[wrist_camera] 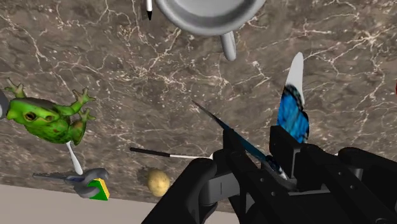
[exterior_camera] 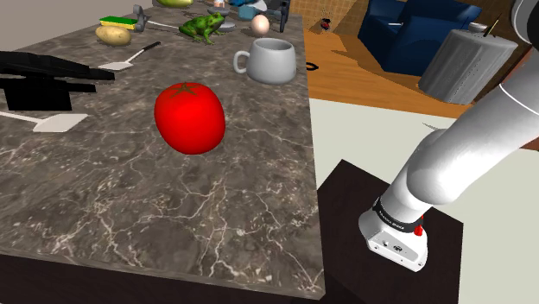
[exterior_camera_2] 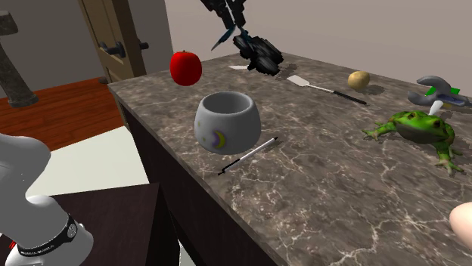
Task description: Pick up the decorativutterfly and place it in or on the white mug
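**Gripper holding the butterfly aloft, well back from the mug**

Reading the second exterior view from its left, the white arm (exterior_camera_2: 30, 204) is standing on the dark stand (exterior_camera_2: 113, 227) beside the marble counter (exterior_camera_2: 333, 196). A red tomato (exterior_camera_2: 185, 68) is sitting at the counter's far corner. Just to its right, the black gripper (wrist_camera: 264, 164) is hanging above the surface, its fingers clamping the blue-winged butterfly (wrist_camera: 292, 116). In the wrist view the butterfly's body is lying pinched between them, with one wing facing the camera broadside and the other showing edge-on. The butterfly is hanging clear of the counter, well apart from the white mug (exterior_camera_2: 227, 121). The mug is standing mouth up near the counter edge that faces the stand, showing a yellow crescent on its side. A thin black-and-white stick (exterior_camera_2: 248, 156) is lying just beside the mug. Further right, a white spatula (exterior_camera_2: 302, 81) and a potato (exterior_camera_2: 358, 78) are lying towards the far side. A green frog (exterior_camera_2: 416, 128) is crouching nearer the camera, with a grey tool (exterior_camera_2: 435, 92) behind it. A pale egg (exterior_camera_2: 461, 223) is showing at the right edge.
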You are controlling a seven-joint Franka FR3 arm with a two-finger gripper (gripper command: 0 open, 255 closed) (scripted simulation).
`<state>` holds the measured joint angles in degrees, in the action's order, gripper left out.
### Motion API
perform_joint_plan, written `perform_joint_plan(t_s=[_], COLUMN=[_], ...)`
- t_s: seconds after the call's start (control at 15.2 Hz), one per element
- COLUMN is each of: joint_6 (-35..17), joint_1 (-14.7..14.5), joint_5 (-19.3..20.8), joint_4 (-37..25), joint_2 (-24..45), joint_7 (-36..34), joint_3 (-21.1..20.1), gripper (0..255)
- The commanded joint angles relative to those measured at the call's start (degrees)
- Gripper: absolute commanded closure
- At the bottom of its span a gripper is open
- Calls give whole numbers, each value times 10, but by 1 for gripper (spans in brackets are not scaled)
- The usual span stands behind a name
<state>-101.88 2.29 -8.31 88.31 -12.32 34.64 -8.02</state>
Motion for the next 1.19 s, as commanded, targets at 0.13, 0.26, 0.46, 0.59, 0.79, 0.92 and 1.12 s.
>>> perform_joint_plan(t_s=[0.13, 0.26, 0.46, 0.59, 0.79, 0.92, 1.12], joint_6=[27, 41, 32, 16, -9, -24, -48], joint_1=[17, 26, 30, 30, 30, 30, 30], joint_5=[-18, -26, -29, -30, -31, -32, -33], joint_4=[4, 0, 24, 50, 87, 111, 145], joint_2=[-23, -28, -40, -49, -62, -69, -79], joint_7=[55, 82, 99, 102, 106, 109, 113], joint_3=[40, 60, 71, 71, 70, 70, 69], gripper=[255, 255, 255, 255, 255, 255, 255])
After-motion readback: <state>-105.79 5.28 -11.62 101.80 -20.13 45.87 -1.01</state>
